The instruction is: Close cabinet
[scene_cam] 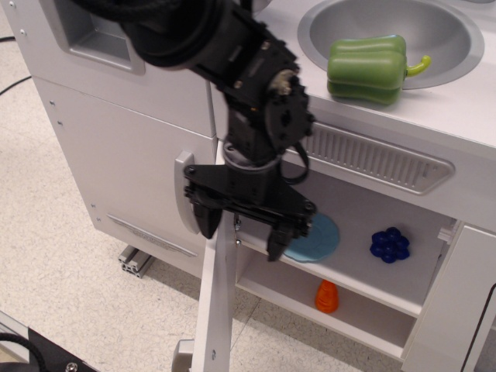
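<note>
Pale grey-white toy-kitchen cabinet [364, 271] sits under the counter, compartment open to the camera. Its flat rectangular door [217, 310] is swung wide, seen edge-on at the left side of the opening, running down to the bottom of frame. A small metal hinge screw shows on the edge just below the gripper.

Black robot gripper [242, 232] hangs right at the top of the door edge. Pincer spread apart, holding nothing: 1 finger [209, 223] on the outer side of the door, the other [277, 244] on the compartment side, door edge between them. Contact with the door can't be confirmed.

Inside, on the 1 inner shelf: light blue round plate [316, 237] just beside the inner finger, dark blue bumpy berry cluster [390, 244] further right, apart from the plate. Orange cone-shaped toy [327, 297] on the compartment floor below.

Left of the door: taller pale grey door with a curved grey bar handle [183, 203], handle partly behind the gripper. Narrow white panel door [453, 310] at the right edge of the opening.

Up top: green bell pepper [366, 70] on the counter at the front edge of the round grey sink basin [457, 39]. Speckled floor [62, 263] open to the left of the door.
</note>
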You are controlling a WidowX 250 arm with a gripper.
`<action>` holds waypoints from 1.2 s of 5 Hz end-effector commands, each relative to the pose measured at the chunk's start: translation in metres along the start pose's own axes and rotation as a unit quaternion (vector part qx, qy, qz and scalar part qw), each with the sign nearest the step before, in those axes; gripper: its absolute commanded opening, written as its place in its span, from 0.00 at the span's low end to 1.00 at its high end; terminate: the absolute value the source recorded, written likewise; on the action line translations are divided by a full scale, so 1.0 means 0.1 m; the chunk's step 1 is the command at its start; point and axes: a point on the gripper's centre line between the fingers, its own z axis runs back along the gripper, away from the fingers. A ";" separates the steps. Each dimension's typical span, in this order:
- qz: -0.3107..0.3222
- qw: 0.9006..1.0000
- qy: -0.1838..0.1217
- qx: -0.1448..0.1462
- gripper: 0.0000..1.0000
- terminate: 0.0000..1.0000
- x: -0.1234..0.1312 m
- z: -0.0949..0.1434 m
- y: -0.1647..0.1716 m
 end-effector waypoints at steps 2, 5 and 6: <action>0.044 0.999 -0.001 -0.016 1.00 0.00 0.07 -0.32 0.00; 0.038 0.995 -0.013 -0.090 1.00 0.00 0.29 -0.13 -0.82; 0.034 0.993 -0.025 -0.110 1.00 0.00 0.34 0.04 -0.99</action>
